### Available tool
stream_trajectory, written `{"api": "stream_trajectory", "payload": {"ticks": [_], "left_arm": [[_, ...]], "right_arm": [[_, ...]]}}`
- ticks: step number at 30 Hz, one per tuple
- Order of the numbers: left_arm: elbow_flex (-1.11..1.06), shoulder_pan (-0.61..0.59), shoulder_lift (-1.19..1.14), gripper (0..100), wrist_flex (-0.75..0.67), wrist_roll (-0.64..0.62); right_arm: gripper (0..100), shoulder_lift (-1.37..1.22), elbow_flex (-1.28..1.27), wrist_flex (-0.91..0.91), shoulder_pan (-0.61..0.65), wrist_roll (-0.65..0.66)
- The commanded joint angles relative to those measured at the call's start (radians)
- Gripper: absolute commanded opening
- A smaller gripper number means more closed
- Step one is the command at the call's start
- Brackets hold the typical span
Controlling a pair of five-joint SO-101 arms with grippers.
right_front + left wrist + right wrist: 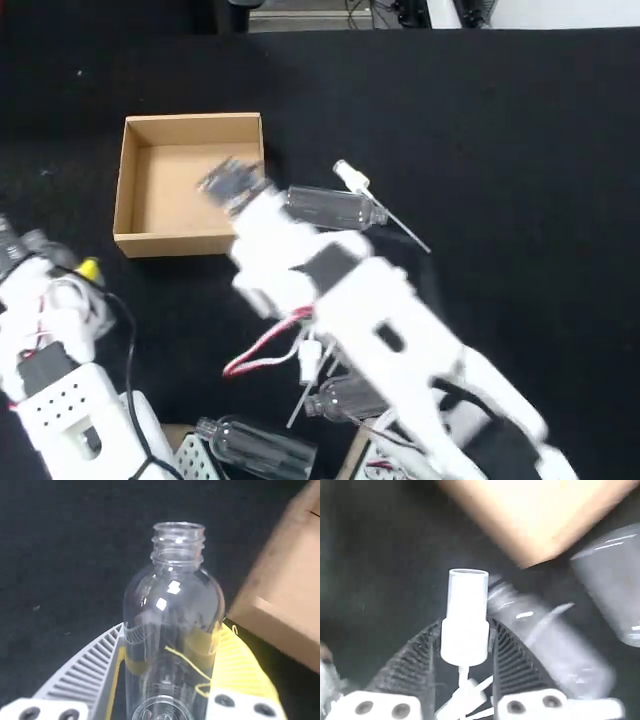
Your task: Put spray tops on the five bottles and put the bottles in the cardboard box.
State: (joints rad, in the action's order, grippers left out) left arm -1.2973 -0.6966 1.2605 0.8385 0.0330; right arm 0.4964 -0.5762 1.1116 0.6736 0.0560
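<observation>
Left gripper (pixel 172 635) clamped round clear plastic bottle (pixel 172 600), threaded neck bare, just beside brown cardboard box (pixel 175 243). Right gripper (pixel 466 630) pinching white spray top (pixel 466 612). Thin tube runs back toward palm. Likely best: turn tube toward neck, hold bottle steady, feed straight, then twist.

No legible text, label, number or sign noted. Checked: bottle (pixel 172 605) clamped in my left gripper (pixel 172 630), spray top (pixel 466 615) clamped in my right gripper (pixel 465 625), cardboard box (pixel 175 243) just beyond both. Nothing readable on any.
</observation>
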Motion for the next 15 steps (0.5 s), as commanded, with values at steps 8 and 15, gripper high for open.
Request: {"api": "stream_trajectory", "payload": {"ticks": [8, 15], "left_arm": [[0.018, 0.576, 0.02, 24, 0.017, 0.08], [0.019, 0.808, 0.02, 24, -0.209, 0.074]], "right_arm": [[1.1, 0.506, 0.174, -0.242, -0.13, -0.109], [1.1, 0.532, 0.174, -0.606, -0.13, -0.115]]}}
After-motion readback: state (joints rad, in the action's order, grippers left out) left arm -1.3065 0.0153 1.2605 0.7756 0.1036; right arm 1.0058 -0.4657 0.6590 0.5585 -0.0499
